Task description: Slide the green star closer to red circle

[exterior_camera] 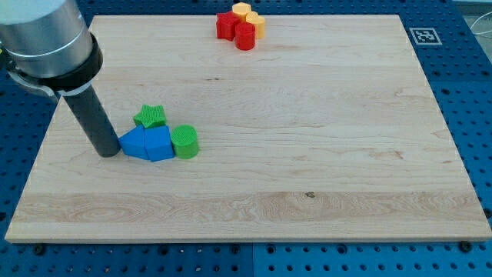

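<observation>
The green star point(150, 117) lies flat on the bench at the view's left, touching the blue blocks just below it. The red circle point(244, 36), an upright cylinder, sits well apart at the view's top, pressed against other red and yellow blocks.

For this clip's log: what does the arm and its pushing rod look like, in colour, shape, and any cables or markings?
The arm's end is a broad silver-grey metal cylinder with a black band around its lower rim. From it hangs a straight, smooth, dark grey rod of round section, narrower than the cylinder, ending at my tip. No cables, labels or markings show on either part.
</observation>
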`<act>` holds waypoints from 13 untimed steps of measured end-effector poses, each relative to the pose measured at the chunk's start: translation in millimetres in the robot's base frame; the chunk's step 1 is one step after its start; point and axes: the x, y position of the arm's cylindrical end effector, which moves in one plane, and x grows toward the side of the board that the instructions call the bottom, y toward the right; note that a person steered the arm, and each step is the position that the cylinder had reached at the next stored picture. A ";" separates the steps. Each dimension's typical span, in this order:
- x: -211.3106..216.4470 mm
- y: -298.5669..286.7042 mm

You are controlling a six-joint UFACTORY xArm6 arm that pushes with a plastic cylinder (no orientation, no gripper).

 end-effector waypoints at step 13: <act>-67.6 212.6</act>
